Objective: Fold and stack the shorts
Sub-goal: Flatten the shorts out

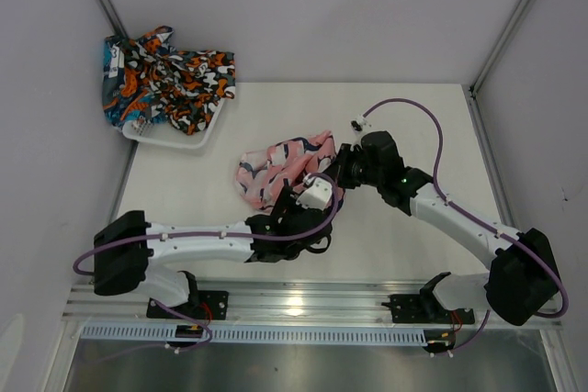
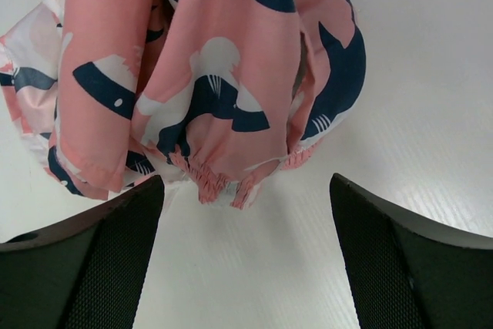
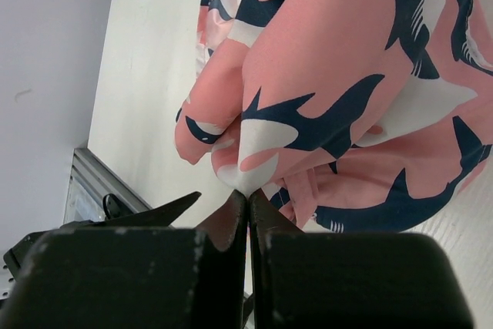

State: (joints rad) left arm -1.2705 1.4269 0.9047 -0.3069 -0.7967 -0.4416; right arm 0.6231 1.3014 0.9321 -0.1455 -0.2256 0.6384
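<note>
The right fingers (image 3: pixel 237 221) are pressed shut and pinch a fold of the pink shorts (image 3: pixel 331 75). The left fingers (image 2: pixel 115 252) stand wide open, holding nothing, just before the gathered waistband. These shorts lie crumpled mid-bench (image 1: pixel 184 190). The other patterned shorts (image 1: pixel 170 71) are heaped on the white basket (image 1: pixel 197 140), far left.

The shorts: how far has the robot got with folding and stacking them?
Nothing looks folded or stacked yet. In hand: the pink shorts are crumpled mid-table, the right fingers shut on a fold of them, the left fingers open just short of the hem. Left: folding these, then the other shorts, heaped in the basket at the far left.
</note>
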